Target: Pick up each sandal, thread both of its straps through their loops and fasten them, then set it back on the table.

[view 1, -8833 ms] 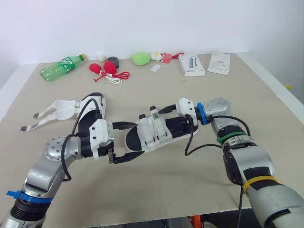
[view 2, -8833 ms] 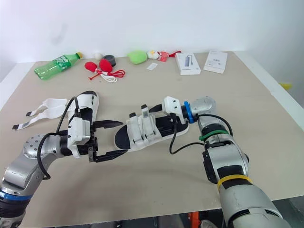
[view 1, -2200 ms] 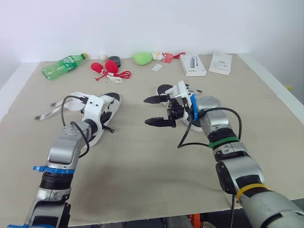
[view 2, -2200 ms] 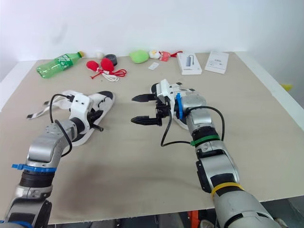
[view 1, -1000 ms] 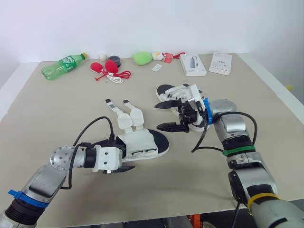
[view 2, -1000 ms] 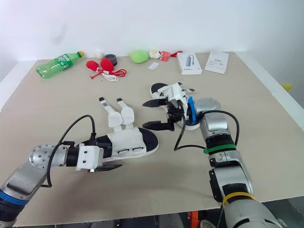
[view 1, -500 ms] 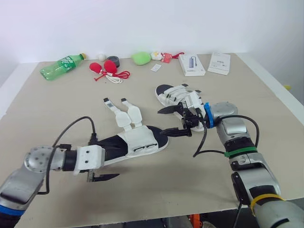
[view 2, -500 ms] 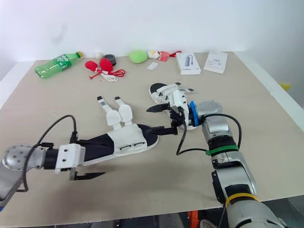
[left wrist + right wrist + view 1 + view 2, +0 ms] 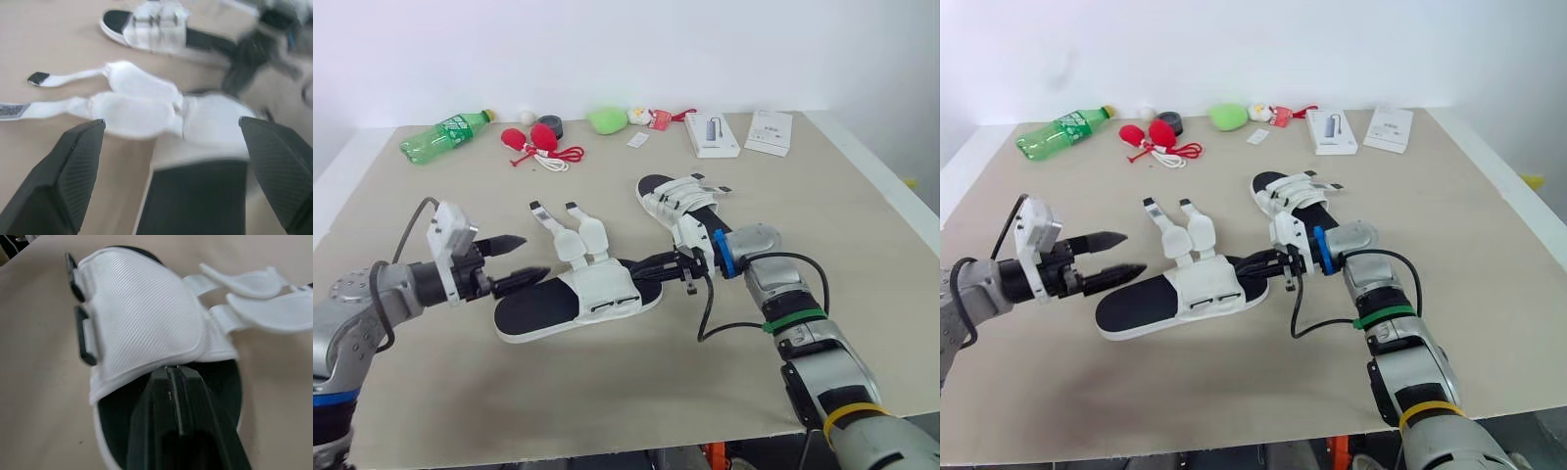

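Note:
The unfastened sandal (image 9: 570,301), black sole and white upper, lies mid-table with its two straps (image 9: 570,227) spread flat toward the far side. My left gripper (image 9: 534,258) hovers open just off the sandal's heel end, holding nothing; its wrist view shows the fingers (image 9: 73,171) wide apart with the black heel (image 9: 195,196) between them. My right gripper (image 9: 651,264) is shut, its tips resting on the black insole at the toe end, against the edge of the white upper (image 9: 142,318). The fastened sandal (image 9: 677,199) lies behind my right gripper.
Along the far edge sit a green bottle (image 9: 440,137), red objects with a cord (image 9: 536,140), a green lump (image 9: 607,119) and two white boxes (image 9: 712,134) (image 9: 767,130). Bare tabletop (image 9: 607,392) lies in front of the sandal.
My left gripper pulled away from the sandal's near side to its heel end and stayed open. My right gripper closed and slid onto the sandal's toe end.

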Controlling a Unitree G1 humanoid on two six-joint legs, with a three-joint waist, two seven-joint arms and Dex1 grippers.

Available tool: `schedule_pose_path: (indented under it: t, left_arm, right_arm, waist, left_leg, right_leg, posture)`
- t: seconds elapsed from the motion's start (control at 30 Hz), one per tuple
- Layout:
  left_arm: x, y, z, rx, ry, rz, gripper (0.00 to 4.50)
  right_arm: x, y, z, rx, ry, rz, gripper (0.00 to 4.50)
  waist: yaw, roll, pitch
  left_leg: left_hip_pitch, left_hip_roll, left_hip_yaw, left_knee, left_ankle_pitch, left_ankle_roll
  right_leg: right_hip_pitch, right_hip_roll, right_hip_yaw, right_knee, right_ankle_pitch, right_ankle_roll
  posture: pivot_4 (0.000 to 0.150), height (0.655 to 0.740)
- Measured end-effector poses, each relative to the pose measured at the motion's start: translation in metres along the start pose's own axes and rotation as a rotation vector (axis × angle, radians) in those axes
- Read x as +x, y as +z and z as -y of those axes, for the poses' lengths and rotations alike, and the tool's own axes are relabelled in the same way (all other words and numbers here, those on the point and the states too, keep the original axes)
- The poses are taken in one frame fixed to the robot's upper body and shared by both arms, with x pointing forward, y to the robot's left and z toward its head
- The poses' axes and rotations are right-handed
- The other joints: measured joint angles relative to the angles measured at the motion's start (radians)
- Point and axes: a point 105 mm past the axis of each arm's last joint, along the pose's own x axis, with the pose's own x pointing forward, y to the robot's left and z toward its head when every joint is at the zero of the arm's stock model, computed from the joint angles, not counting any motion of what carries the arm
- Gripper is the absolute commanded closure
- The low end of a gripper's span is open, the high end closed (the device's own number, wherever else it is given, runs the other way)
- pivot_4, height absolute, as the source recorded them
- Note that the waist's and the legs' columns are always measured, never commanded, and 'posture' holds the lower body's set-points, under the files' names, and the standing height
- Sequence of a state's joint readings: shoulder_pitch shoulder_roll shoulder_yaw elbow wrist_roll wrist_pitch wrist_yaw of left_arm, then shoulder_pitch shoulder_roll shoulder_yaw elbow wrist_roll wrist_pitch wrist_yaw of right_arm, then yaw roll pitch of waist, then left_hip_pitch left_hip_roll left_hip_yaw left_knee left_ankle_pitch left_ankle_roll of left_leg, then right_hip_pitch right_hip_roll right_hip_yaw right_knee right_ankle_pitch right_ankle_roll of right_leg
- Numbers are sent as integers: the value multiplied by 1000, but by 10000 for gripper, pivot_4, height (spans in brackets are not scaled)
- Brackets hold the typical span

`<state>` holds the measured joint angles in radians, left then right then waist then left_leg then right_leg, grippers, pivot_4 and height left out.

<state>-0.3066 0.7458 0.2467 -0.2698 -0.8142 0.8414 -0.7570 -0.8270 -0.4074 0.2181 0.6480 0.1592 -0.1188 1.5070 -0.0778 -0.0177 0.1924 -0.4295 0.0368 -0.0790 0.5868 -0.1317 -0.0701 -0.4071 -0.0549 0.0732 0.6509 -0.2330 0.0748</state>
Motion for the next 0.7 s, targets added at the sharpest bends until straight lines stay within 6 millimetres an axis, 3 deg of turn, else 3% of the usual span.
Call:
schedule_pose_path:
  t: [0.33,0.5,0.7]
  left_arm:
    - [5,-24,-33,-251,125,-84,0]
    - [23,-33,-36,-446,98,-83,0]
    - [50,-28,-42,-637,55,-20,0]
  right_arm:
    - [6,-9,-5,-14,1,-43,44671]
    - [6,-8,-6,-29,-1,-49,44671]
    - [6,-7,-5,-45,-9,-55,44671]
  waist:
    - [1,0,0]
    - [2,-1,0]
    - [3,-1,0]
  left_leg:
    - [0,1,0,1,0,0]
    - [0,1,-1,1,1,-1]
    - [0,1,-2,1,2,-3]
  right_leg:
    - [0,2,0,0,1,-1]
    - [0,2,0,0,1,0]
    - [1,2,0,0,3,0]
  posture:
    - [1500,7400]
    - [1500,7400]
    - [1500,7400]
